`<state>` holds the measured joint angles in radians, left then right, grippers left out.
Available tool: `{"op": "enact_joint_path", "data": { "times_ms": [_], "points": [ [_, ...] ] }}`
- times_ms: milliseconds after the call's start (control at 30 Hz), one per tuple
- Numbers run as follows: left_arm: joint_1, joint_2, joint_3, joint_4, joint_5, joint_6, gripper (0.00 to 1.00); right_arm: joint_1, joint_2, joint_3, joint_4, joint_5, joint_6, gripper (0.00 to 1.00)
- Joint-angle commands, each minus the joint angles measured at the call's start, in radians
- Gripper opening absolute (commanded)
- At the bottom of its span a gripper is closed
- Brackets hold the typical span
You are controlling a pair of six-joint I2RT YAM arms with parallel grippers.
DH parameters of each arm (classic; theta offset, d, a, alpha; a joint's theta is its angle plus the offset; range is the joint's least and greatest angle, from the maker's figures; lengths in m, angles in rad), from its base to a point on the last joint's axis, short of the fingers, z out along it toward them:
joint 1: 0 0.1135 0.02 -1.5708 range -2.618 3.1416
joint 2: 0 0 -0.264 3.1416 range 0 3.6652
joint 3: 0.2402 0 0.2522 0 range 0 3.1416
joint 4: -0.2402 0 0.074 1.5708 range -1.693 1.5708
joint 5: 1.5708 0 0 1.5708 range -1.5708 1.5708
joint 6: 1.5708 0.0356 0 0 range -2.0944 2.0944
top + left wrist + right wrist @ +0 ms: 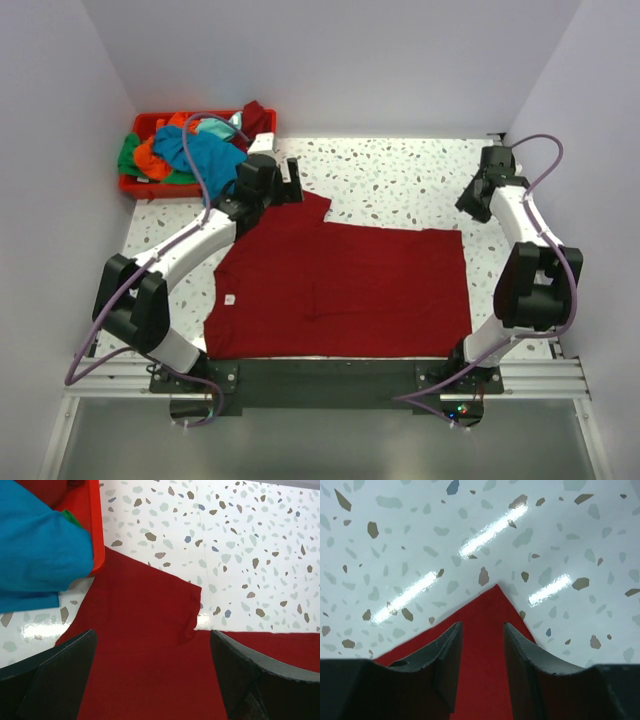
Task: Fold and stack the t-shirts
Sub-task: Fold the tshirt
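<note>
A large dark red t-shirt point(340, 285) lies spread flat on the speckled table. My left gripper point(289, 186) hovers over its far left sleeve point(150, 605), next to the bin. In the left wrist view that gripper point(152, 636) is wide open, with red cloth and speckled table below it. My right gripper point(468, 208) is at the shirt's far right corner point(495, 592). Its jaws point(481, 626) are narrowed but still apart, with the corner's cloth lying below the fingers. More t-shirts, teal point(210, 150), orange point(150, 160) and green point(128, 155), are heaped in the bin.
A red plastic bin point(128, 185) stands at the table's far left corner, and its rim point(95, 525) is close to my left gripper. The teal shirt point(40, 545) hangs over that rim. Walls close in the table on three sides.
</note>
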<state>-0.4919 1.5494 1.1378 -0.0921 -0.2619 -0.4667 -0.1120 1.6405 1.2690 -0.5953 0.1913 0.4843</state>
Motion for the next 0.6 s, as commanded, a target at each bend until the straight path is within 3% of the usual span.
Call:
{"op": "enact_joint_path", "data": {
  "times_ms": [0, 567],
  "points": [
    [0.024, -0.022, 0.076, -0.121, 0.041, 0.014, 1.0, -0.021, 0.038, 0.075, -0.038, -0.032, -0.018, 0.41],
    [0.062, -0.017, 0.123, -0.187, 0.13, 0.014, 1.0, -0.068, 0.202, -0.003, 0.026, -0.138, -0.075, 0.4]
  ]
}}
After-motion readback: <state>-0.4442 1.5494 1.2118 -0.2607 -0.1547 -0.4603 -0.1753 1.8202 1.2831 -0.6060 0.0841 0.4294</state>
